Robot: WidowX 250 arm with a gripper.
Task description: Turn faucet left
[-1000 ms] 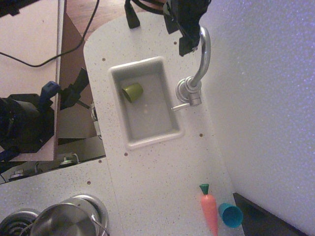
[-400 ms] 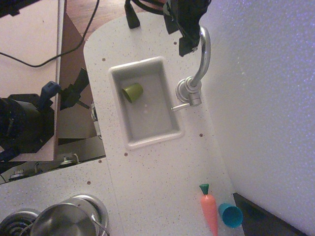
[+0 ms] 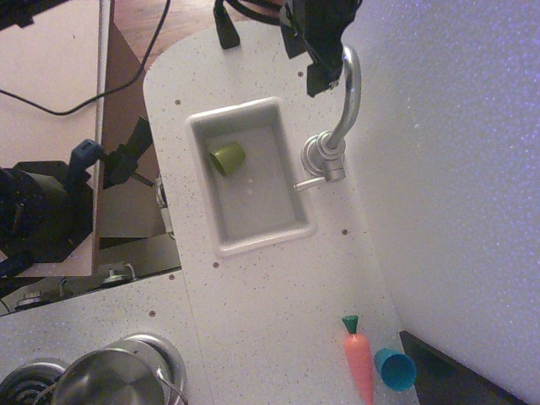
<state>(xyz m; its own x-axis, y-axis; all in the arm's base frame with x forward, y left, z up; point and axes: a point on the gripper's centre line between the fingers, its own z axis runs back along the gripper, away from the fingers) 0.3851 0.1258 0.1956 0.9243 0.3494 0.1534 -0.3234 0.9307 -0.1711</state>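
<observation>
The faucet [image 3: 348, 101] is shiny silver, with its round base [image 3: 319, 155] on the counter right of the sink and a thin side lever [image 3: 305, 185] pointing toward the basin. Its curved spout runs toward the top of the picture, away from the sink. My black gripper [image 3: 325, 63] hangs at the top, right against the left side of the spout's end. One dark finger [image 3: 315, 82] sticks down beside the spout. The gripper's body hides how the jaws stand.
A white sink [image 3: 297, 226] holds a green cup [image 3: 228, 158] on its side. An orange toy carrot [image 3: 359, 360] and a teal cup [image 3: 395, 368] lie at the bottom right. A metal pot [image 3: 110, 380] sits on the stove at the bottom left. A white wall [image 3: 456, 169] stands to the right.
My gripper's lower finger has stayed where it was. The faucet spout stands about as before.
</observation>
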